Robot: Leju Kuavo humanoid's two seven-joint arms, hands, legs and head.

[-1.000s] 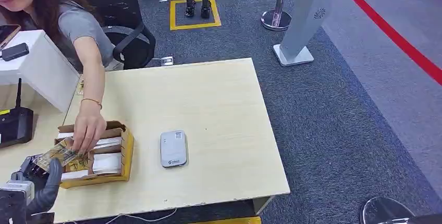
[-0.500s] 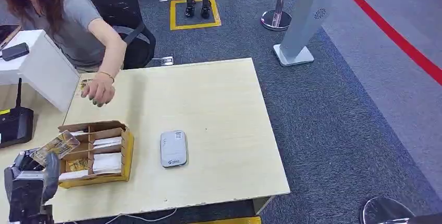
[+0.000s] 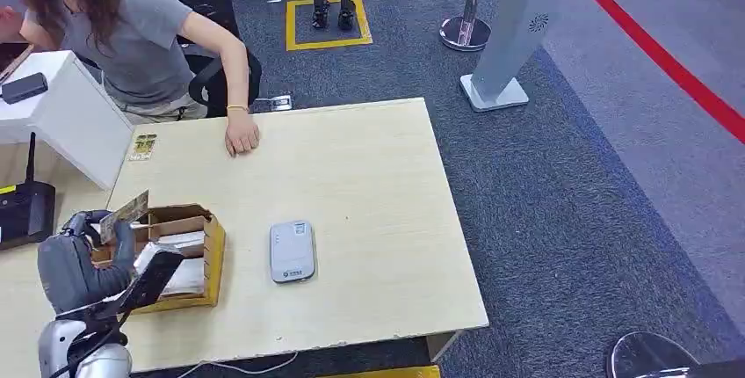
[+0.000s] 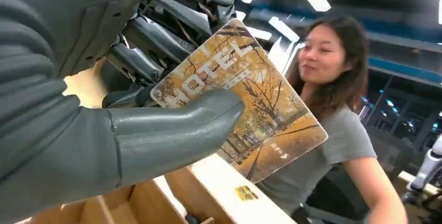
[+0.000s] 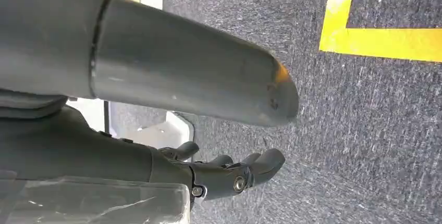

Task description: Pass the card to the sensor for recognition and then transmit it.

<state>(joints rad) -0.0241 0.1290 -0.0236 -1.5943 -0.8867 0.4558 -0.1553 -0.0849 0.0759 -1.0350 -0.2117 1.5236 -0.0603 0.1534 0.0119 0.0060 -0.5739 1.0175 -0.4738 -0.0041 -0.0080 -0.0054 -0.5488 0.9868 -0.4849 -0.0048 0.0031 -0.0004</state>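
Card (image 4: 245, 104) sits pinched in my left hand (image 3: 83, 259) near the tabletop's left edge; sensor (image 3: 292, 250) lies rightward; right hand (image 5: 229, 174) hangs empty, fingers loose.

Card (image 3: 124, 213) still in left hand (image 3: 83, 259)

Sensor (image 3: 292, 250) right of box (image 3: 207, 253)

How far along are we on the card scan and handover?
Pickup looks done: the left hand holds the card raised above the cardboard box. Scanning has not started; the white sensor lies apart on the table. Handover to the person is left.
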